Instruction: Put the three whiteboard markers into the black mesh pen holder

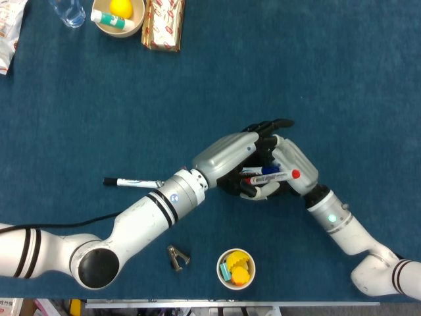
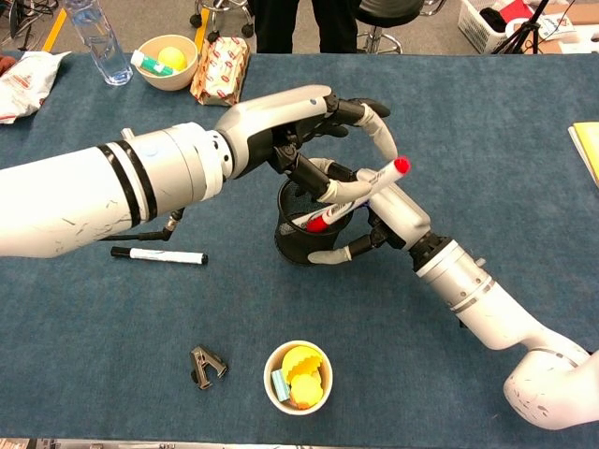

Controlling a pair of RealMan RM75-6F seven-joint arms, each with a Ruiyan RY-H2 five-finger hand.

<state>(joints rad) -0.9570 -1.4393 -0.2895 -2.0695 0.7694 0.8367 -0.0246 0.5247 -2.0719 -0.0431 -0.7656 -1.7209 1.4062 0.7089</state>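
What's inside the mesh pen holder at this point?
In the black mesh pen holder, the red-capped marker slants in, lower end inside, pinched by the left hand. A blue marker shows from the head view. The right hand grips the holder; its bottom is hidden.

I am working in what reads as an office or lab room used for robot trials. The work surface is a table [image 2: 524,103] covered in dark blue cloth. Past its far edge, in the chest view, I see the wheeled bases of office chairs [image 2: 379,28] on a hard floor, the legs of a person [image 2: 292,23] standing, and a white basket [image 2: 489,21] of loose items. Desk clutter supports the reading: a black marker [image 2: 159,254], a staple remover [image 2: 208,365], a paper cup [image 2: 298,376] of small yellow items, a bowl [image 2: 167,58], a water bottle [image 2: 98,36], a wrapped packet [image 2: 218,70] and a yellow pad [image 2: 585,150] at the right edge.
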